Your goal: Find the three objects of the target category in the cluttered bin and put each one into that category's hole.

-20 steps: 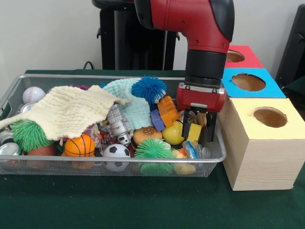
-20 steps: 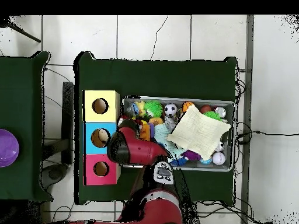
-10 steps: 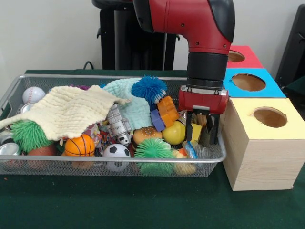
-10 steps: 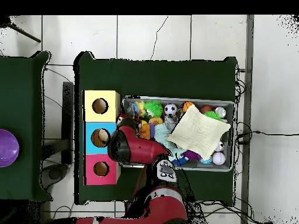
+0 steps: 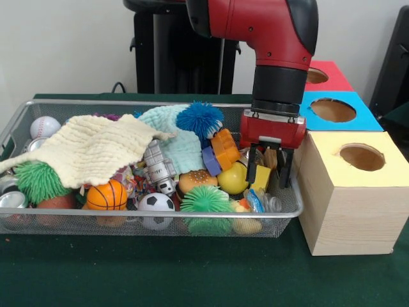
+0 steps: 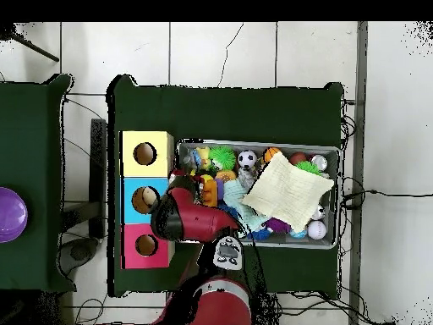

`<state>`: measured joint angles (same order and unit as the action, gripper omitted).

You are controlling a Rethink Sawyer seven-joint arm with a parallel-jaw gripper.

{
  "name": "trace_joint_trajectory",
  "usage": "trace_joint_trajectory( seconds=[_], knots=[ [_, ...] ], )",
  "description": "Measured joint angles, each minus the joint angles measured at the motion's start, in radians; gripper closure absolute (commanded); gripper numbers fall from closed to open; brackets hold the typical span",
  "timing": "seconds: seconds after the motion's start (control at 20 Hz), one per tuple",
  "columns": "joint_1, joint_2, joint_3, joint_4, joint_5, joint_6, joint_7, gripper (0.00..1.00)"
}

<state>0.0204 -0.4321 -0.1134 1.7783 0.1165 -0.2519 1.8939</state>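
Pincer (image 5: pixel 268 173) about as high as before, clamping yellow block (image 5: pixel 261 177), above bin (image 5: pixel 160 222)

Front view is taken low and close across the table — wire bin (image 5: pixel 160 220) and three boxes (image 5: pixel 348 192) fill it. Overhead view is taken from high, straight down — same bin (image 6: pixel 331 199), boxes (image 6: pixel 145 199), plus floor.

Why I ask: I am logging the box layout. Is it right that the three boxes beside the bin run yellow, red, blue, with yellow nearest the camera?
Not quite. The front view shows the yellow box nearest, then the blue box, with the red box farthest.
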Motion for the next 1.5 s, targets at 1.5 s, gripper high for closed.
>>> trace_joint_trajectory(
  seconds=[1.5],
  knots=[
    [-0.077,0.027,0.025,-0.035,-0.034,-0.005,0.000,0.00]
  ],
)
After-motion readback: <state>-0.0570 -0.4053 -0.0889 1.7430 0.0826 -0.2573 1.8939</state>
